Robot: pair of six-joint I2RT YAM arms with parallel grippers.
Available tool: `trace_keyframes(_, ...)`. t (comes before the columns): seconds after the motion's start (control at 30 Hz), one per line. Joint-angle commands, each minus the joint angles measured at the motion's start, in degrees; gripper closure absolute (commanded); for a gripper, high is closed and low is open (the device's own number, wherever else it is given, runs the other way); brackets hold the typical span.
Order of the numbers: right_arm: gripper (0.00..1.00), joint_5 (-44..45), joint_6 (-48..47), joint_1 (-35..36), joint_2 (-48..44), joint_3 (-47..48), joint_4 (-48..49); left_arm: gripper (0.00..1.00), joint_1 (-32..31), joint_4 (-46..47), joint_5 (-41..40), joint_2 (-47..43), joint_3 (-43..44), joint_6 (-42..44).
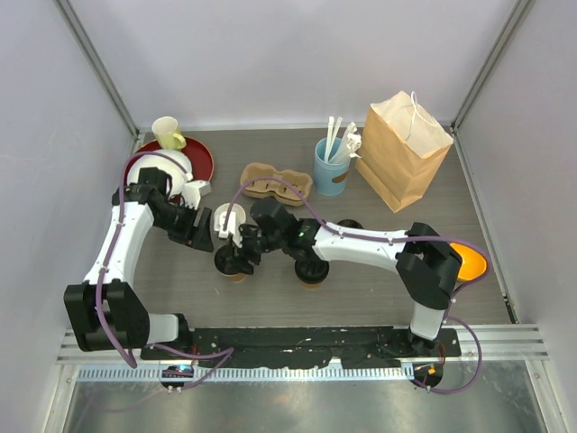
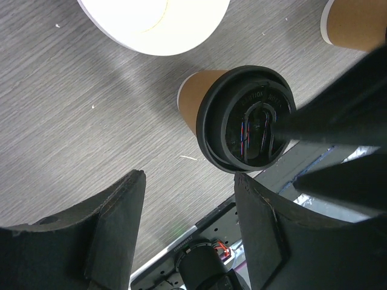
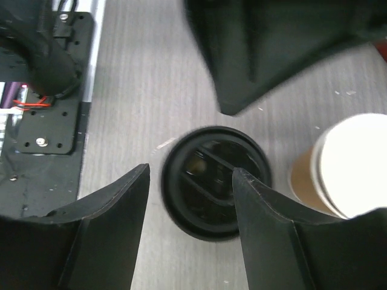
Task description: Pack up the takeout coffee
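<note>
One takeout coffee (image 1: 236, 262), a tan cup with a black sip lid, stands at the table's near middle. It also shows in the left wrist view (image 2: 248, 118) and the right wrist view (image 3: 214, 181). My right gripper (image 1: 242, 245) (image 3: 190, 172) is open just over its lid, one finger left of the lid and one above it. My left gripper (image 1: 200, 236) (image 2: 190, 181) is open and empty, just left of this cup. The second lidded coffee (image 1: 312, 269) stands to the right, under the right arm.
A lidless tan cup (image 1: 227, 219) (image 3: 351, 163) stands just behind the grippers. A cardboard cup carrier (image 1: 275, 183), a blue cup of utensils (image 1: 332, 167) and a paper bag (image 1: 403, 149) stand at the back. A red plate (image 1: 200, 155) with dishes is back left.
</note>
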Motion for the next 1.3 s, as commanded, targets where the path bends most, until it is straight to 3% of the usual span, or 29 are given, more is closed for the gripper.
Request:
trace_keyframes(0.0, 0.38, 4.3, -1.7, 5.0, -1.6, 4.4, -2.4, 0.36, -0.1, 0.1, -0.3, -1.9, 0.2, -0.1)
trace_keyframes(0.23, 0.43, 29.7, 5.3, 10.9, -0.6, 7.1, -5.9, 0.36, -0.1, 0.4, -0.9, -2.8, 0.5, -0.3)
trace_keyframes(0.4, 0.43, 37.1, 10.1, 12.5, 2.0, 10.7, -10.9, 0.36, -0.1, 1.2, -1.9, -2.7, 0.2, -0.7)
trace_keyframes(0.57, 0.44, 35.6, 11.8, 12.5, 3.9, 12.8, -13.8, 0.36, -0.1, 2.0, -3.1, -2.4, 0.1, -0.6)
trace_keyframes(0.9, 0.58, 36.5, 10.9, 12.6, 7.8, 16.8, -17.2, 0.36, 0.0, 2.0, -2.7, -2.2, 0.0, -0.3)
trace_keyframes(1.1, 0.8, 35.5, 10.6, 12.6, 8.0, 17.0, -18.1, 0.36, -0.1, 1.6, -2.5, -2.0, 0.0, 0.3)
trace_keyframes(1.27, 0.9, 35.1, 10.6, 12.6, 7.1, 17.6, -19.1, 0.36, 0.0, 1.5, -2.2, -1.8, 0.3, 0.4)
